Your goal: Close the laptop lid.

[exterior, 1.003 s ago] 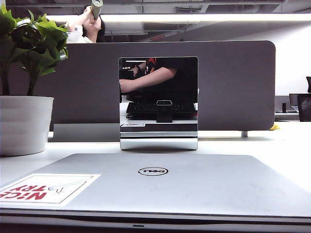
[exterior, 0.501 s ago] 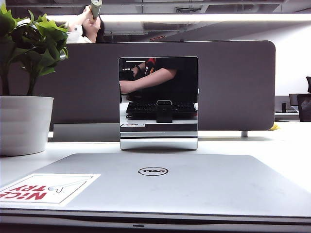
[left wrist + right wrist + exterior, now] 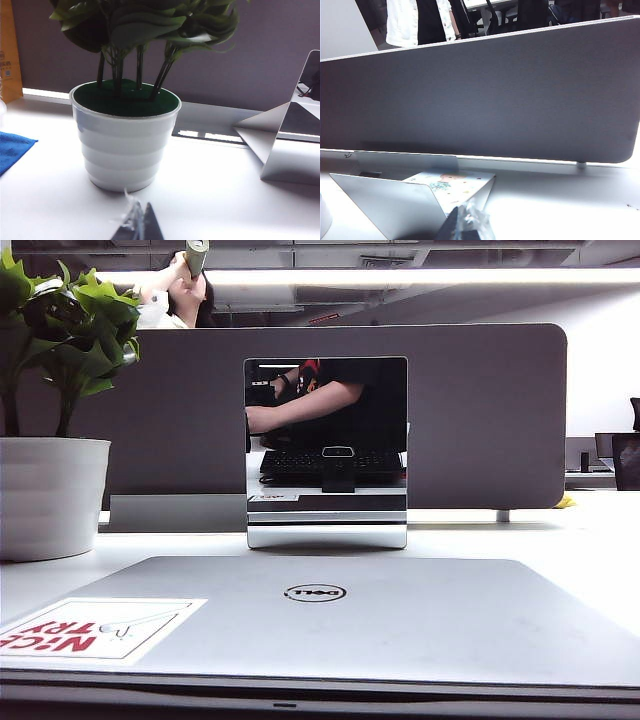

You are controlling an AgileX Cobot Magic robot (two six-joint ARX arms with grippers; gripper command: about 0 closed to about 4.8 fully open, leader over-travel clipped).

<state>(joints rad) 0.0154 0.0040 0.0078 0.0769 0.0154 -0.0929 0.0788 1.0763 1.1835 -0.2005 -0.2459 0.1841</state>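
The laptop lid (image 3: 330, 625) lies shut and flat on the desk (image 3: 560, 540) — the left hand (image 3: 137, 225) and right hand (image 3: 465, 225) show only tips, both closed and empty.

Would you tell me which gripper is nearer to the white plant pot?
Left. The left gripper sits just in front of the white plant pot; the right gripper faces the grey partition, no pot in its view.

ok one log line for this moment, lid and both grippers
lid: down flat, silver face up | left gripper: by plant pot, closed and empty | right gripper: facing partition, closed and empty | contact: none seen
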